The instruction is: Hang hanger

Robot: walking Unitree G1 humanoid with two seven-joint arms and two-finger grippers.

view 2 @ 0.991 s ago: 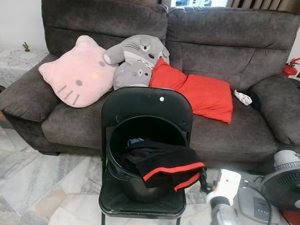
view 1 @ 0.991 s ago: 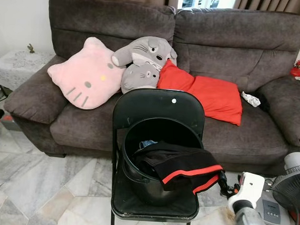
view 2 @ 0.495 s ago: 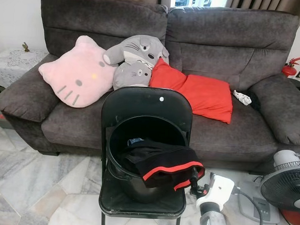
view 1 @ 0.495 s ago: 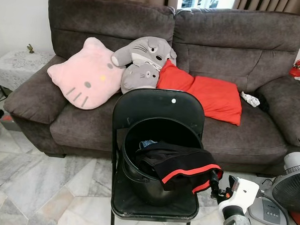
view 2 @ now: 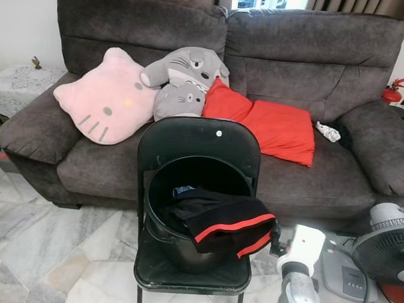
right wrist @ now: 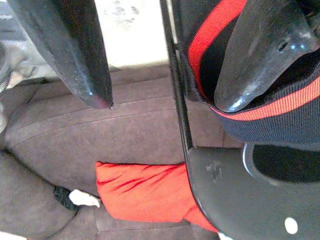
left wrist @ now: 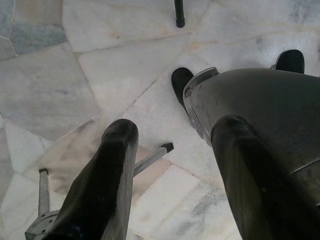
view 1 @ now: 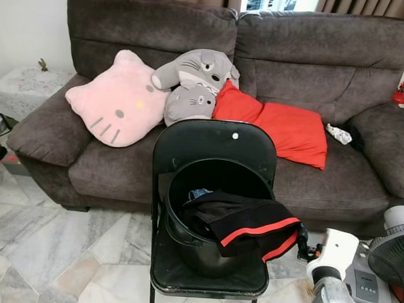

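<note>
A black garment with red stripes (view 1: 252, 227) hangs over the rim of a black bucket (view 1: 185, 238) on a black folding chair (view 1: 216, 142). My right gripper (view 1: 302, 242) sits just right of the garment's hanging edge, at seat height. In the right wrist view it (right wrist: 165, 102) is open; one finger (right wrist: 260, 55) lies against the striped hem and the other (right wrist: 70, 50) stands apart, with the chair's frame between them. My left gripper (left wrist: 175, 125) hangs open over the marble floor. I see no hanger.
A brown sofa (view 1: 326, 70) behind the chair carries a pink cat cushion (view 1: 120, 97), grey plush toys (view 1: 195, 81) and a red cushion (view 1: 283, 128). A standing fan (view 1: 392, 250) is on the floor at the right. A side table (view 1: 24, 87) stands at the left.
My right arm swung left toward the garment half a second ago, then eased back right and slightly up. The view has shifted a little. The garment stays draped on the bucket.
</note>
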